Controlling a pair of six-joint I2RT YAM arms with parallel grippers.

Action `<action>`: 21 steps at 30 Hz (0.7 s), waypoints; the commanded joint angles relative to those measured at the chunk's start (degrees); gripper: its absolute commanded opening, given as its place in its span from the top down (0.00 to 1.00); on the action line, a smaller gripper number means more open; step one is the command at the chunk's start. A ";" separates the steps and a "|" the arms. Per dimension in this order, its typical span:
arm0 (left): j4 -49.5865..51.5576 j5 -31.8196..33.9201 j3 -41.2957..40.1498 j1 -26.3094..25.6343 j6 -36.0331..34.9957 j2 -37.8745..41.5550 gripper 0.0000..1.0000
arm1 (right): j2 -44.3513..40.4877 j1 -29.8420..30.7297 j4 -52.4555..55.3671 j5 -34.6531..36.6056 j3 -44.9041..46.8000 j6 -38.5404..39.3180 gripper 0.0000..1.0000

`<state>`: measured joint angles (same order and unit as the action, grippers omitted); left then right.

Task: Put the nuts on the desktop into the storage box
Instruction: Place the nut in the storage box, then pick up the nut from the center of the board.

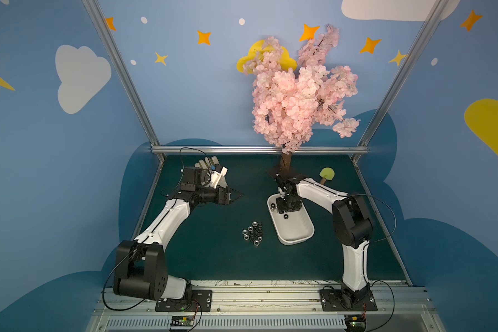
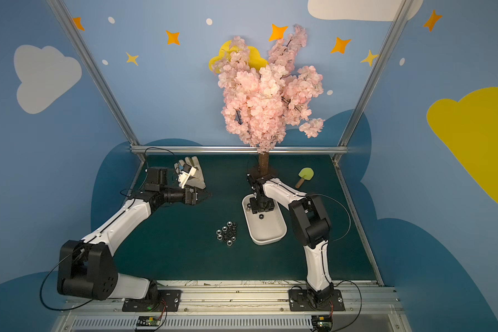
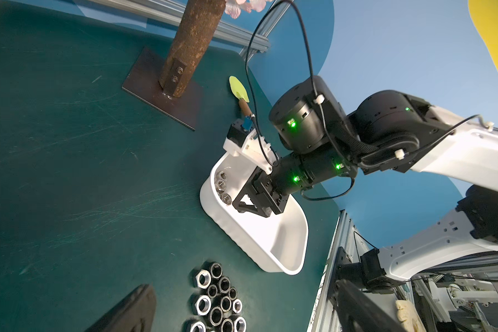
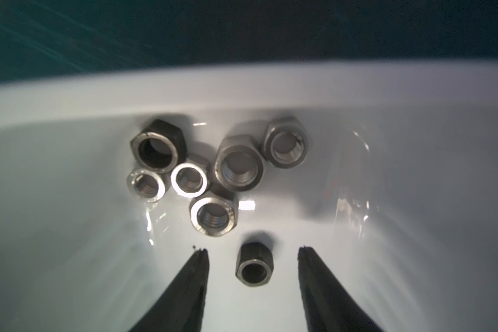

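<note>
Several silver hex nuts [image 1: 253, 233] [image 2: 227, 233] [image 3: 217, 299] lie bunched on the dark green desktop [image 1: 213, 253], just left of the white storage box [image 1: 296, 241] [image 2: 266, 241] [image 3: 270, 258]. My right gripper [image 1: 285, 208] [image 3: 243, 205] [image 4: 252, 249] reaches down into the box's far end and stands open. A dark nut [image 4: 255, 267] [image 1: 285, 216] lies free on the box floor between its fingertips. Several more nuts [image 4: 239, 163] [image 3: 222, 184] rest against the box's far wall. My left gripper [image 1: 236, 196] [image 2: 207, 195] [image 3: 243, 284] hangs open and empty over the desktop at the back left.
A beige glove [image 1: 206, 164] [image 2: 194, 172] lies behind the left wrist. The blossom tree's trunk [image 1: 285, 163] stands on a dark plate [image 3: 161, 89] just behind the box. A yellow-green trowel lies at the back right. Aluminium rails [image 1: 259, 149] frame the desktop.
</note>
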<state>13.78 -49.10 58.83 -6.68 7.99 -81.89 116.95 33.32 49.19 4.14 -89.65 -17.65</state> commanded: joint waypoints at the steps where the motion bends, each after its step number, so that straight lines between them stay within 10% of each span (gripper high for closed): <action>1: 2.11 1.10 1.27 -0.29 -1.89 0.48 0.00 | -5.87 0.92 2.31 1.77 -1.94 0.44 0.42; 9: 1.29 5.25 0.23 0.04 -2.10 3.88 0.00 | -10.65 7.72 3.18 -1.84 -7.02 0.67 0.41; 21: -1.56 4.61 -1.35 2.30 0.53 6.39 0.00 | 6.28 16.64 3.51 -3.94 -15.90 -2.20 0.42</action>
<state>14.06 -43.88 58.15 -4.71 7.92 -76.71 120.25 50.09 50.19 0.95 -102.78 -18.94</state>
